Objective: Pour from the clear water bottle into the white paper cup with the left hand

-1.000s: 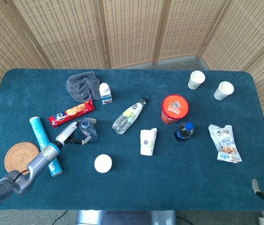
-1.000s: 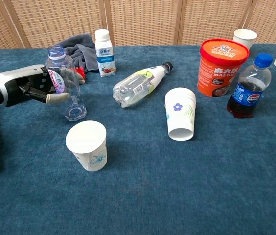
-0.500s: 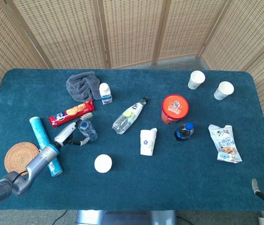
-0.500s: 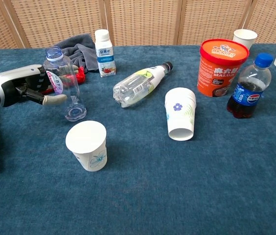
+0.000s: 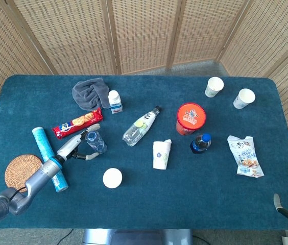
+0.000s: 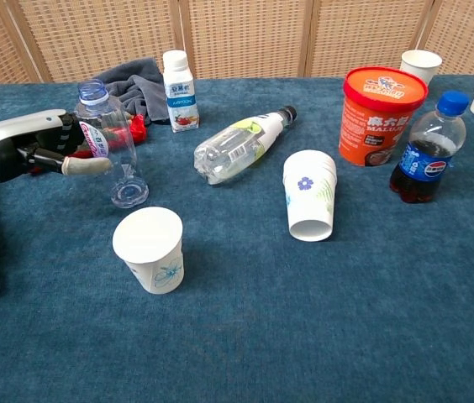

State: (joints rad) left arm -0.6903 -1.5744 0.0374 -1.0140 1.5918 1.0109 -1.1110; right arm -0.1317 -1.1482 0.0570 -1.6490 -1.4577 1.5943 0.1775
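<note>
On the blue-clothed table (image 5: 195, 199), the left hand (image 6: 31, 143) reaches beside the upright clear water bottle (image 6: 107, 138), fingers spread and seemingly not gripping, behind the white paper cup (image 6: 149, 248).

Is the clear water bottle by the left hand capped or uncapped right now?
Capped. The chest view shows the clear water bottle standing upright with a light-blue cap on its neck.

Head view high overhead; chest view low, nearer
</note>
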